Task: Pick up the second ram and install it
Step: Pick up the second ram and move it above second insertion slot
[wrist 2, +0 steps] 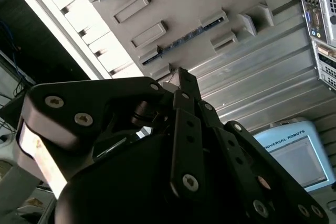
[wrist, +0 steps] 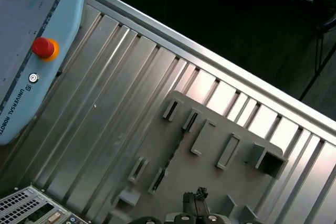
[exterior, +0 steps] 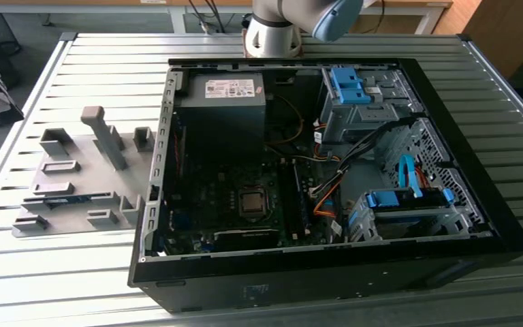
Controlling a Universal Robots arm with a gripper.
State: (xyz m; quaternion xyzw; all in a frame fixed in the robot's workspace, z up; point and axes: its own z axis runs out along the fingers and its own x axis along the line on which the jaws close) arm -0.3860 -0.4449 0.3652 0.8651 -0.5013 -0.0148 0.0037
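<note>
The second ram, a long, thin, flat blue-green circuit-board stick (exterior: 66, 199), lies in a slot between low blocks on the grey plastic fixture plate (exterior: 80, 153), on the exterior view's left of the open black computer case (exterior: 479, 225). It shows in both wrist views (wrist 2: 181, 41) (wrist: 173, 156). The black linkage gripper (wrist 2: 181, 77) hangs above the plate, well apart from the stick and touching nothing. Its fingertips appear pressed together with nothing between them; its tip also shows in the first wrist view (wrist: 195, 199). The step in hand is judged to be the approach. A sound pick calls for spread jaws set square across the stick's thin faces near mid-length, clear of the neighbouring blocks, and a straight lift so the board does not bind in its slot. The work surface is a slatted, ribbed aluminium table (exterior: 353, 51); plate and case sit directly on it. A pale blue teach pendant with a red stop button (wrist: 31, 51) rests on the slats. Dark floor (wrist: 236, 19) lies beyond the table edge.
</note>
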